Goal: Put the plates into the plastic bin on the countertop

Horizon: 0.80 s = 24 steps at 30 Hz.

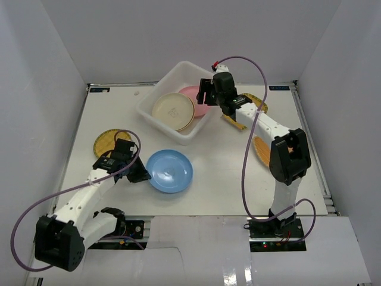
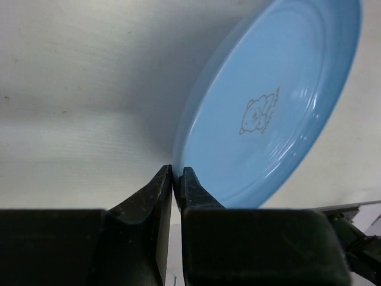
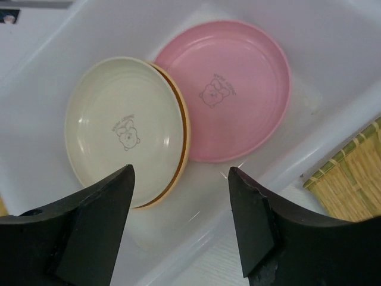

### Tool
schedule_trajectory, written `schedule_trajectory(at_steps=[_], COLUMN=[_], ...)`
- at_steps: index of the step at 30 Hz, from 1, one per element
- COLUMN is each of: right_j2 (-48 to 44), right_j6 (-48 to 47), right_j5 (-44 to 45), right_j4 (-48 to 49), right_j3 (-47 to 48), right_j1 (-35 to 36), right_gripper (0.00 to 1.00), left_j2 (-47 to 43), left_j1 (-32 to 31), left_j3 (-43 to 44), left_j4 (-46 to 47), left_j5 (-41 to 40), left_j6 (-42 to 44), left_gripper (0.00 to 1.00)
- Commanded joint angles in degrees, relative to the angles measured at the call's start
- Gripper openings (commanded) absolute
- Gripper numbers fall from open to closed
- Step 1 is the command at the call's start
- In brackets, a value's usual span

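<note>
The blue plate (image 1: 169, 171) lies on the countertop (image 1: 220, 179) in front of the plastic bin (image 1: 156, 116). My left gripper (image 1: 143, 176) is shut on its left rim; in the left wrist view the fingers (image 2: 176, 174) pinch the rim of the blue plate (image 2: 274, 113). My right gripper (image 1: 205, 95) hangs open and empty over the bin's right side. In the right wrist view, the gripper (image 3: 181, 176) is above a cream plate (image 3: 125, 128) stacked on an orange-yellow plate (image 3: 185, 134), with a pink plate (image 3: 223, 89) beside them in the bin (image 3: 333, 53).
A round woven plate (image 1: 109, 141) lies behind my left gripper. A fan-shaped woven mat lies right of the bin, partly hidden by the right arm; it shows in the right wrist view (image 3: 351, 179). An orange-yellow plate (image 1: 260, 149) lies by the right arm. Grey panels wall the countertop.
</note>
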Motion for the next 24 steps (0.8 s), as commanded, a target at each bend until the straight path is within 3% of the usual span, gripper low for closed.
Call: schedule_trajectory(at_steps=[1, 4, 6, 7, 10, 15, 18, 19, 21, 22, 24], right_j2=[-8.97, -17.49, -25.48, -28.12, -38.23, -50.28, -55.03, -56.08, -58.99, -59.78, -61.36], right_j6=[-0.83, 1.80, 5.22, 6.72, 11.47, 12.62, 12.00, 12.18, 12.44, 12.53, 12.62], right_j5=[-0.16, -1.31, -2.36, -3.32, -7.36, -11.42, -10.54, -10.28, -10.62, -10.54, -8.43], right_j4=[1.93, 3.25, 5.09, 6.05, 10.89, 10.99, 8.45, 8.00, 7.47, 6.95, 6.42], right_j3=[0.34, -9.83, -17.39, -25.87, -40.91, -54.76, -60.30, -61.53, -64.70, -65.41, -66.81], right_j1=[-2.78, -7.52, -10.86, -14.88, -23.49, -34.42, -40.39, -43.80, -46.99, -49.18, -50.60], right_gripper=[0.69, 0.66, 0.64, 0.63, 0.62, 0.62, 0.66, 0.73, 0.77, 0.79, 0.84], left_j2=[-7.87, -8.77, -4.22, -1.77, 8.69, 30.54, 41.45, 43.76, 47.37, 50.35, 52.48], left_j1=[-0.21, -0.21, -0.21, -0.21, -0.21, 0.14, 0.49, 0.58, 0.84, 0.93, 1.28], left_j3=[8.35, 18.71, 24.87, 30.38, 38.14, 50.98, 58.72, 60.21, 63.74, 64.62, 67.24], left_j4=[-4.86, -5.14, -2.42, -1.02, 7.06, 12.71, 13.23, 13.41, 13.85, 14.03, 14.11], left_j5=[1.75, 1.22, -0.36, -0.71, -1.50, -7.57, -10.82, -12.04, -13.28, -14.41, -14.08], left_j6=[2.24, 2.59, 2.94, 2.95, 2.07, 1.45, 1.19, 1.19, 0.84, 0.84, 1.27], left_gripper=[0.00, 0.00, 0.00, 0.00, 0.00, 0.00, 0.00, 0.00, 0.00, 0.04, 0.26])
